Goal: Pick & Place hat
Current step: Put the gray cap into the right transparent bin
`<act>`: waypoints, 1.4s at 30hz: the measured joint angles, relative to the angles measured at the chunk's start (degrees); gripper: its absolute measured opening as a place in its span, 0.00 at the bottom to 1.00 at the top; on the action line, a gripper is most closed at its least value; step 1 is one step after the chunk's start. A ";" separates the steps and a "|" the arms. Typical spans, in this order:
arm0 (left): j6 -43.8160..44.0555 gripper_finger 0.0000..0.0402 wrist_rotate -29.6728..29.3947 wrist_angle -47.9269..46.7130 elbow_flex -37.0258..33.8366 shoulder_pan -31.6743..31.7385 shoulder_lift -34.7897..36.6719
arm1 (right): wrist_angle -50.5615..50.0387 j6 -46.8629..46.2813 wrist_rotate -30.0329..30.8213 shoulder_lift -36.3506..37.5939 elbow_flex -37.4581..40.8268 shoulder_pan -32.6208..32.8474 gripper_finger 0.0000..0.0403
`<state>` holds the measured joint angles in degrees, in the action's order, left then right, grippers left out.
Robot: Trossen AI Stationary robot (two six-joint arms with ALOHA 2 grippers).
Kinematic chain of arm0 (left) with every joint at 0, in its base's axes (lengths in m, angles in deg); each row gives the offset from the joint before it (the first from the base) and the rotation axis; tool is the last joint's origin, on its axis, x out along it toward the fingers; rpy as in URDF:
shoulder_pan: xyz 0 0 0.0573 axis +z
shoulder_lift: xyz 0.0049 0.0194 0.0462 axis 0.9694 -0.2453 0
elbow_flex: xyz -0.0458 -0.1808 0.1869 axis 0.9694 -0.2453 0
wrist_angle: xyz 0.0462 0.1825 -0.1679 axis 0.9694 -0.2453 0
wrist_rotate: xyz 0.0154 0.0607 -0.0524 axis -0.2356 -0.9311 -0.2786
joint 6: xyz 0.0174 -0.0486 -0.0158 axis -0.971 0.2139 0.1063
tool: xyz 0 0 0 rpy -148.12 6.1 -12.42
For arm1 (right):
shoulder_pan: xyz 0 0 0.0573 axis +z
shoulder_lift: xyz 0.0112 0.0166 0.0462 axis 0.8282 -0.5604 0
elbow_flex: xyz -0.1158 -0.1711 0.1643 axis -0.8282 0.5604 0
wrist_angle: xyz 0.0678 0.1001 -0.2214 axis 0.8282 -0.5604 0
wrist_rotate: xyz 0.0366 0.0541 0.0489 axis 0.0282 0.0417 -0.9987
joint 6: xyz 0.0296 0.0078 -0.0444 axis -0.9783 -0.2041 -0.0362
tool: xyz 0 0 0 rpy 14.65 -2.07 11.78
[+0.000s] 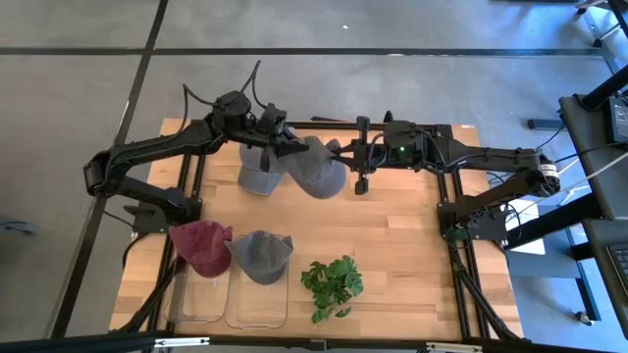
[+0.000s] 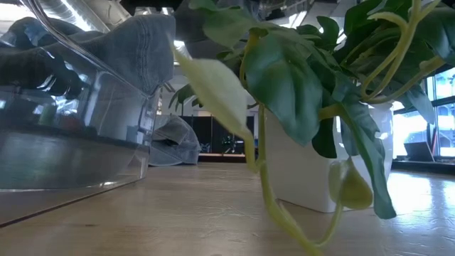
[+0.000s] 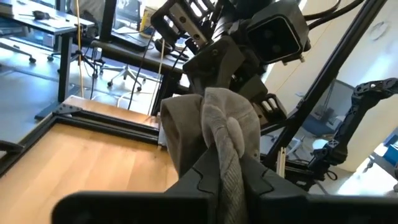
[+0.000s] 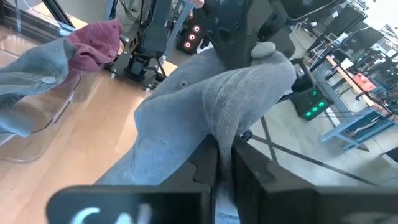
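Note:
A grey hat is stretched between my two grippers near the table's far edge. My left gripper is shut on its left side, and my right gripper is shut on its right side. A second blue-grey hat lies on the table just left of it, partly under my left gripper. A maroon hat and a blue-grey hat rest on the far ends of two clear trays near the table's near edge. My left gripper pinches a bunched fold of the grey hat's cloth between its two fingers. The fold stands up past the fingertips, and the right arm is close behind it. Which part of the hat this is, I cannot tell. My right gripper pinches a fold of the grey hat between its two fingers, coming level from the table's right. The crown bulges out to the left beyond the fingers, above the wood. Whether the hat's lower side touches the table, I cannot tell.
A small potted plant stands near the near edge, right of the trays, and fills the low view. Bare wood lies between the held hat and the trays and on the table's right half.

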<state>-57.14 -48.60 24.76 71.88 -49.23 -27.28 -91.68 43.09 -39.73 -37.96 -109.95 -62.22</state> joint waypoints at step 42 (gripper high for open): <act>24.22 0.02 -26.71 -27.35 10.88 -43.71 8.74 | -5.70 -11.41 2.08 4.19 0.04 -16.22 0.40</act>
<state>-32.92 -75.30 -2.59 82.76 -92.94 -18.54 -97.38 31.69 -37.65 -33.77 -109.90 -78.44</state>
